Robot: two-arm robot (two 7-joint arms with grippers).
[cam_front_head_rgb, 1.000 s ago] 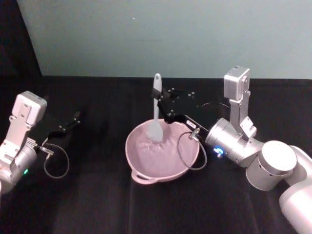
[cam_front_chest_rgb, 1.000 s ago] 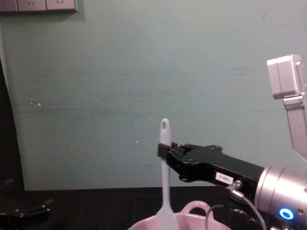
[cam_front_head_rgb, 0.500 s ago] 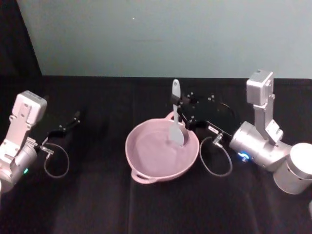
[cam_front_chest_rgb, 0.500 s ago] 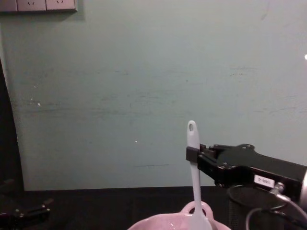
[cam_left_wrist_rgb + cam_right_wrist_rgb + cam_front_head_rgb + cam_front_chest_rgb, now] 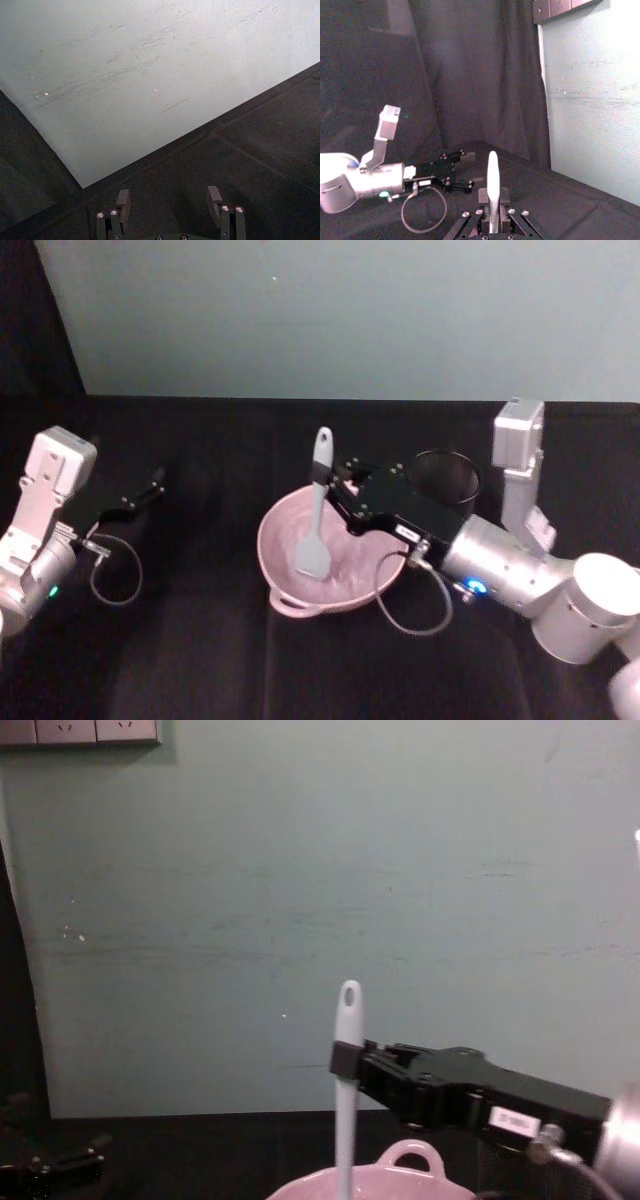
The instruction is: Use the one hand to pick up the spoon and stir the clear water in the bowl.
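One gripper does the work. The right gripper (image 5: 327,483) reaches in from the right edge of the bench (image 5: 200,660) and is clamped on the spoon (image 5: 318,508), pinching the handle in its upper part, below the hole at the tip. The spoon stands almost upright, its scoop down inside the bowl (image 5: 266,540) toward the left wall. The bowl sits near the middle of the bench, with its loop handle facing the front edge. We cannot make out the water surface clearly. The left gripper (image 5: 148,488) rests near the left edge, fingers spread wide and holding nothing. A cup (image 5: 445,475) stands near the bowl's far right, behind the right arm.

We judge the stirring to be under way. To do it well, we should keep the scoop low in the water yet off the bottom. It should sweep in smooth rounds well inside the walls, so the bowl is not shoved or tipped. The grip must be firm enough that the handle cannot swivel. The cable (image 5: 410,605) looping by the right rim should be kept clear of the water, and the pace slow enough that nothing slops over.
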